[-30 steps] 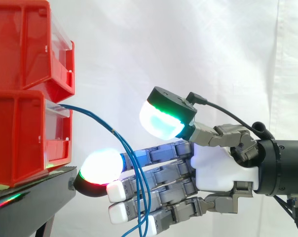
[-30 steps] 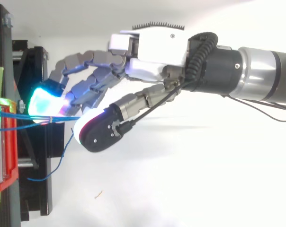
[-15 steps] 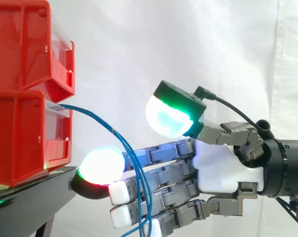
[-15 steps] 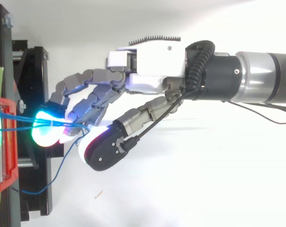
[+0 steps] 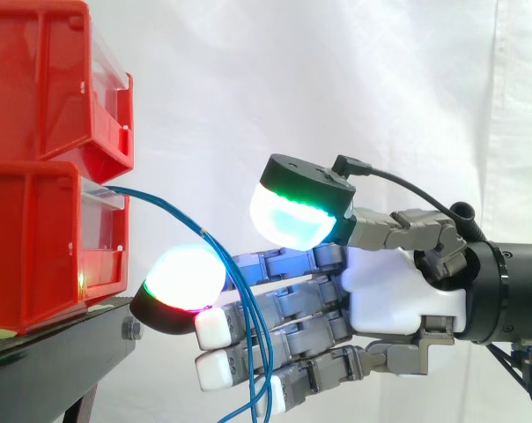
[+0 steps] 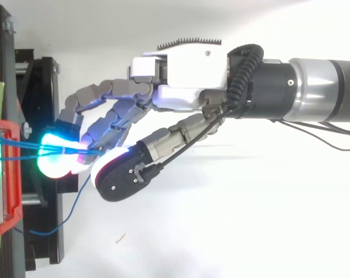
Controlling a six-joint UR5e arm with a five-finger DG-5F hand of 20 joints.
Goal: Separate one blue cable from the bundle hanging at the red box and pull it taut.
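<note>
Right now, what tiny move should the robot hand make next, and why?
Probably lower the thumb to pinch one strand. The blue cables sag slack from the red box across the bent fingers of the hand, and the thumb hovers above them.

black stand [image 5: 37, 379]: lower left, sloped top | white curtain [image 5: 248, 88]: backdrop, seam at right

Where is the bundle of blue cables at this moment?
In the side view the blue cables leave the lower red bin at the left, arc to the right and hang down across the fingers of the hand.
</note>
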